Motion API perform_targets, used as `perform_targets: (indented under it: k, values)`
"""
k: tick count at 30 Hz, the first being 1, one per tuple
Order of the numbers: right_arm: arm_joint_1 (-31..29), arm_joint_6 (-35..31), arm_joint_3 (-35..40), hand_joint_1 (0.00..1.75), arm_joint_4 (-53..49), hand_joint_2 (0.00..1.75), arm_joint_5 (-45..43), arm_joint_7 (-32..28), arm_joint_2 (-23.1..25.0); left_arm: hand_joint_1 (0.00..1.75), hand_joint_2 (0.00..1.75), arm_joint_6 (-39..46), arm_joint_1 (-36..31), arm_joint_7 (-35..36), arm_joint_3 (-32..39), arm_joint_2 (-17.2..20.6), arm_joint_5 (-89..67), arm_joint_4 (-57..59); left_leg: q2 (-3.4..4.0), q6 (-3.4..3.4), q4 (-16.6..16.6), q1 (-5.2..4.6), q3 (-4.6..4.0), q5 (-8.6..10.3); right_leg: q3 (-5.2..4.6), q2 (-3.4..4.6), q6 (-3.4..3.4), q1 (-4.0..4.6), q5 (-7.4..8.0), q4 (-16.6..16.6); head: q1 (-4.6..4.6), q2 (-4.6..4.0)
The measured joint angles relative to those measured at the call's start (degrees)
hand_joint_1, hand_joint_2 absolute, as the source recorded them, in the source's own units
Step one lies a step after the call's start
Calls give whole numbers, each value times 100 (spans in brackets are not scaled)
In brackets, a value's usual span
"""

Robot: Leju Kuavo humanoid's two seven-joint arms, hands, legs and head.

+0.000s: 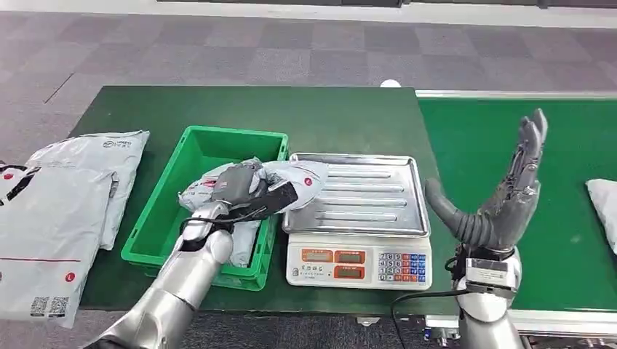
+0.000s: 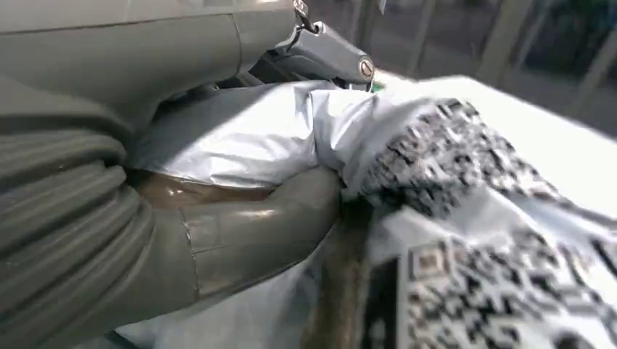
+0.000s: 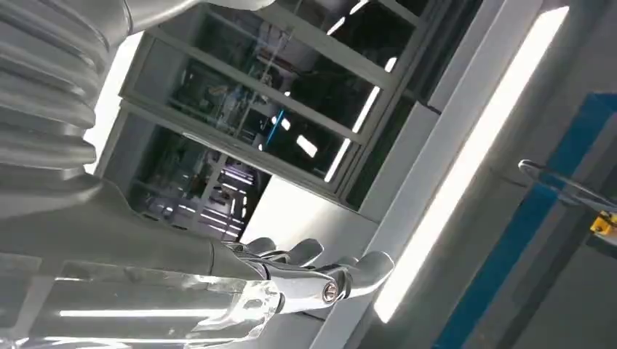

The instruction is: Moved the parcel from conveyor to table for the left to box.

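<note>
Gripping the parcel [image 1: 247, 185], the left hand [image 1: 244, 190] hangs over the green box's [image 1: 164, 218] right rim, long axis crosswise. Box interior lies just leftward; the right hand [image 1: 502, 196] stands empty, fingers spread.

Silver arms ending in dark grey, many-fingered hands.

The left arm [image 1: 185, 280] is a smooth, shiny silver tube; the left hand [image 1: 240, 190] has a grey back and grey fingers. The right hand [image 1: 502, 200] is dark grey with a thick ribbed thumb, above a silver wrist block [image 1: 486, 275] with a small label and a black cable [image 1: 418, 302]. A round screw [image 2: 365, 68] shows on one grey finger.
</note>
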Motion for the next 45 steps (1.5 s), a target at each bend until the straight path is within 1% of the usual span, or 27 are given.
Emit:
perform_targets:
  k: [1,2,4,5,6,8,9,10,12,20,21,24,26,29,32,36,40,42,45]
  values:
    - [-11,-4,0,0,22,175,2,2,18,2,175,-146,-78,-42,0,-18,-26,157,-9,3,-1,-1,20,-6,25,-9,5,-2,-10,-1,0,0]
    - [-13,-13,0,0,37,175,15,4,26,0,175,-242,-139,-94,-2,-39,-41,271,-21,-4,-2,-1,38,-15,50,-19,5,-3,-25,-3,0,0]
    - [-12,-24,0,0,63,175,28,4,46,0,175,-388,-230,-214,-2,-72,-61,486,-45,6,-2,-1,82,-36,110,-48,5,-5,-64,-5,0,0]
    - [-12,-26,0,0,70,175,33,4,52,0,175,-419,-260,-251,-2,-87,-61,555,-59,4,-2,-2,127,-51,142,-60,-4,-7,-107,-6,0,0]
    - [-11,-26,0,0,72,175,35,4,61,0,175,-461,-288,-289,-2,-105,-59,612,-72,9,-2,-2,152,-58,172,-73,11,-8,-116,-8,0,0]
    - [-12,-26,0,0,79,175,39,4,74,0,175,-618,-344,-404,-2,-142,59,675,-100,10,-2,-4,189,-65,222,-95,2,-11,-126,-8,0,0]
    - [-15,-26,0,0,79,175,39,4,79,0,175,-676,-370,-428,-2,-162,72,686,-109,11,0,-4,184,-64,227,-105,-1,-12,-121,-8,2,0]
    - [-22,-26,0,0,79,175,37,4,87,0,175,-701,-402,-433,-2,-188,92,686,-124,14,1,-5,179,-59,219,-118,20,-13,-105,-8,0,0]
    - [-56,-26,0,0,79,175,35,4,98,0,175,-736,-438,-435,-2,-225,138,683,-137,17,2,-9,159,-51,204,-132,30,-17,-98,-9,2,0]
    - [-37,-26,0,0,79,175,31,9,109,0,175,-209,-321,-430,-2,-232,505,561,-137,29,3,-19,169,-70,214,-132,32,-27,-113,-13,0,0]
    - [-29,-24,0,0,79,175,18,7,109,0,0,-97,-287,-448,-2,-229,584,508,-137,29,3,-19,169,-72,213,-131,33,-27,-115,-13,2,0]
    - [5,-24,0,0,79,175,2,7,109,0,0,237,-136,-614,9,-227,822,338,-134,29,3,-19,168,-75,212,-128,34,-27,-115,-12,2,0]
    - [28,-26,0,0,76,175,-26,4,109,0,0,675,83,-1037,61,-225,1398,77,-126,28,4,-20,159,-74,205,-117,30,-27,-111,-11,0,0]
    - [56,-26,0,0,76,175,-96,4,107,0,0,1283,549,-1805,118,-225,2493,-642,-100,23,6,-19,121,-71,158,-88,30,-25,-96,-7,2,0]
    - [60,-74,0,0,79,175,-155,0,105,0,0,1930,904,-2269,118,-208,3251,-1453,-54,22,5,-19,93,-71,112,-41,23,-25,-83,-4,2,0]
    - [55,-129,0,0,79,175,-264,0,68,0,0,2763,1238,-2909,118,-179,4019,-2345,-41,16,4,-17,72,-75,82,-30,23,-20,-83,-4,0,0]
    - [55,-205,0,0,83,175,-330,0,18,0,0,3329,1456,-3296,118,-157,4151,-2854,-40,11,4,-12,60,-79,70,-30,21,-15,-84,-3,0,0]
    - [53,-214,0,0,85,175,-343,0,-2,0,0,3461,1512,-3357,118,-142,4151,-3000,-40,10,4,-11,58,-79,69,-30,20,-14,-84,-3,2,0]
    - [33,-262,2,0,90,175,-363,0,-26,0,0,3760,1596,-3628,118,-131,4467,-3187,-36,9,4,-11,57,-80,67,-26,20,-14,-84,-3,0,0]
